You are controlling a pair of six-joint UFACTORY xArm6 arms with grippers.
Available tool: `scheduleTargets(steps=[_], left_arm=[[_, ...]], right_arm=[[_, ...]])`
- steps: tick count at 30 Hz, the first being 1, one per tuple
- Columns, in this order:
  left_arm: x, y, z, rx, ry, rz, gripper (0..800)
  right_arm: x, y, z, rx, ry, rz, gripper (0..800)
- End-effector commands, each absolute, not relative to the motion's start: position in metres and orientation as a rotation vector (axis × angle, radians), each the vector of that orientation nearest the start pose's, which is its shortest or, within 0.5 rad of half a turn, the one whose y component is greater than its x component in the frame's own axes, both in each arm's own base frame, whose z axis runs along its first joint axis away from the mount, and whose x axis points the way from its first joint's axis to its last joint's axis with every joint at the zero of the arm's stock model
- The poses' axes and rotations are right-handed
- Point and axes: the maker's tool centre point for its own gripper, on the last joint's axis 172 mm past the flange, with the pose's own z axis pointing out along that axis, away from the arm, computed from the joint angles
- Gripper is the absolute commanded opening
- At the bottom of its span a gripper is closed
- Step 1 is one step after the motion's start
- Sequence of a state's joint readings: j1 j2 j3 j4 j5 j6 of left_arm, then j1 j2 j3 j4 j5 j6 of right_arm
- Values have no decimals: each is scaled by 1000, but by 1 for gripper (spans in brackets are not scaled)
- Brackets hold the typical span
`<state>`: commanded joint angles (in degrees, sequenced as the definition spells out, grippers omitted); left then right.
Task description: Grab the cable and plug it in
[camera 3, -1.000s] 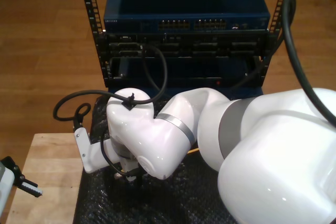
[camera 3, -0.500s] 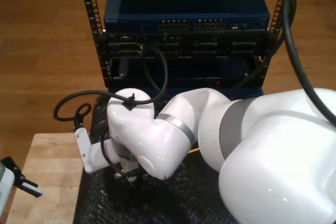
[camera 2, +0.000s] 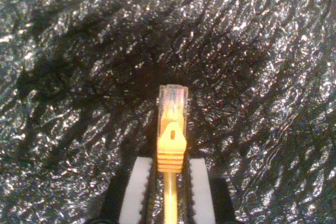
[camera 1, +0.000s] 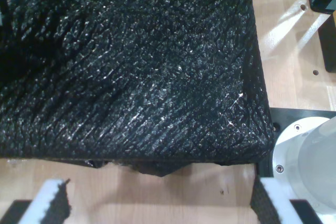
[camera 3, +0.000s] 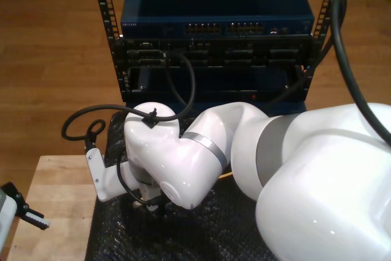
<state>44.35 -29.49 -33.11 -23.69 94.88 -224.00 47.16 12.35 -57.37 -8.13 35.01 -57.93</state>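
The cable's clear plug (camera 2: 172, 103) with its orange boot (camera 2: 171, 148) sticks out from between the white pads (camera 2: 136, 192) of my second gripper (camera 2: 171, 169), which is shut on the cable just behind the boot. The plug hangs over a black bubble-textured mat (camera 2: 63, 51). In the exterior view the big white second arm (camera 3: 177, 157) bends down over that mat (camera 3: 201, 236) and hides its own gripper and the cable. My first gripper (camera 1: 160, 203) is open with nothing between its fingers, over the wooden table by the mat's edge; it shows at the exterior view's lower left (camera 3: 32, 217).
A rack (camera 3: 110, 35) beyond the mat holds a blue network switch (camera 3: 217, 4) with rows of ports (camera 3: 226, 29) facing the arms. Thick black robot cables (camera 3: 183, 84) loop in front of the rack. A round metal arm base (camera 1: 304, 156) stands beside the mat's corner.
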Motion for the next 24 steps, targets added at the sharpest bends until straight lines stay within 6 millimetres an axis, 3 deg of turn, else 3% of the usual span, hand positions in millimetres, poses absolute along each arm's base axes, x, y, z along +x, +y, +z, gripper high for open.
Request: scheduleTargets(steps=[19,24], left_arm=[[204,45,205,1840,-1738,544,800],[204,45,205,1840,-1738,544,800]], right_arm=[[371,383,95,1705,2499,251,152],[371,382,94,1706,2498,246,108]])
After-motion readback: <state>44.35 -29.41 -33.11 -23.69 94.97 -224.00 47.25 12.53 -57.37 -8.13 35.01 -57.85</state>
